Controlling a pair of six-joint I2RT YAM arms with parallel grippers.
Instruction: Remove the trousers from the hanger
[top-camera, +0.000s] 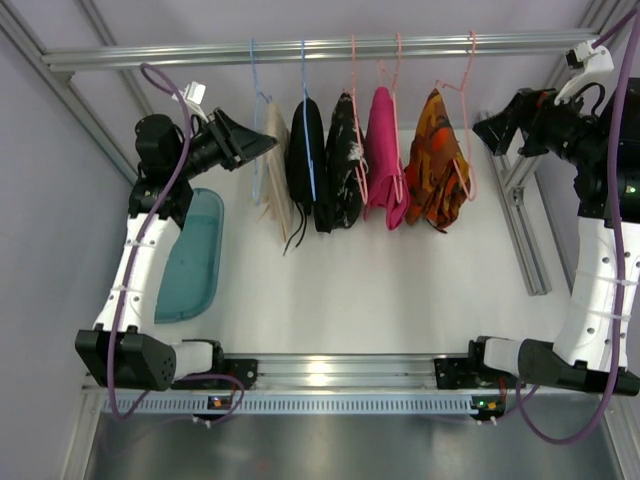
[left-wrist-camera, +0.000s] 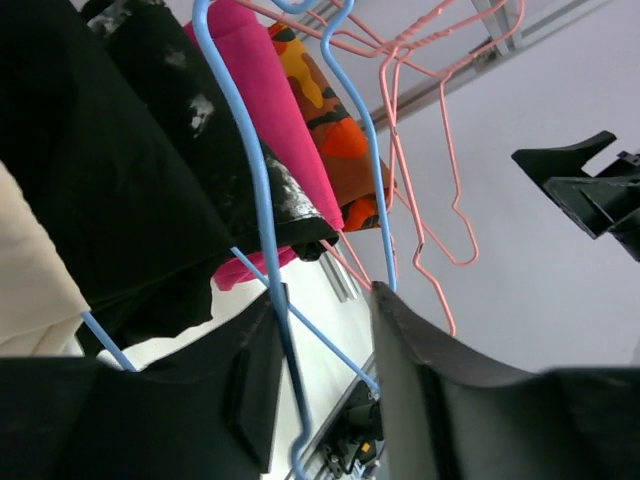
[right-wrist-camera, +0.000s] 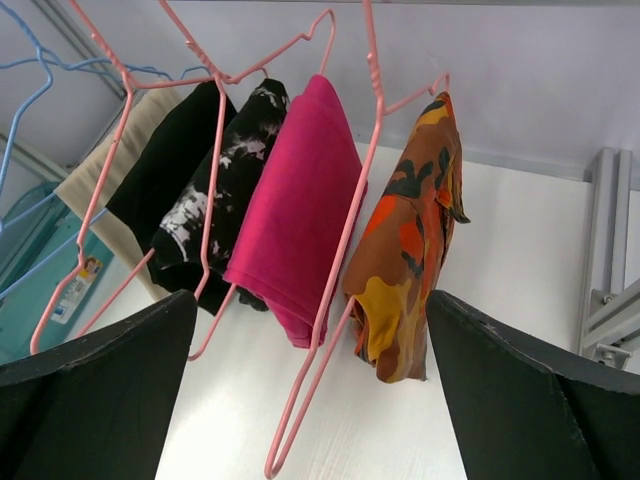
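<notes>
Left pincer (top-camera: 264, 146) at the first hanger on the rail (top-camera: 420, 46) — its fingers stand part open and clamp nothing, with a strand of light-blue wire running through the gap. The beige trousers (top-camera: 275, 165) hang right at its tips, draped on the light-blue hanger (top-camera: 253, 70); the black garment (top-camera: 303, 150) is next beyond them. The right pincer (top-camera: 490, 132), well apart past the far end of the row, gapes wide and holds nothing.

The step in hand looks like the first grasp, before the trousers are drawn off. The next move likely calls for checking which blue hanger's wire sits in the gap — the wrist view does not settle it.

Count:
- **Hangers:** five, two light-blue and three pink (top-camera: 353, 70).
- **Garments:** five, one each beige, black, black-and-white (top-camera: 345, 160), magenta (top-camera: 385, 150) and orange camouflage (top-camera: 435, 160).
- **Tray:** one teal tray (top-camera: 195, 250), below and behind the left pincer.
</notes>
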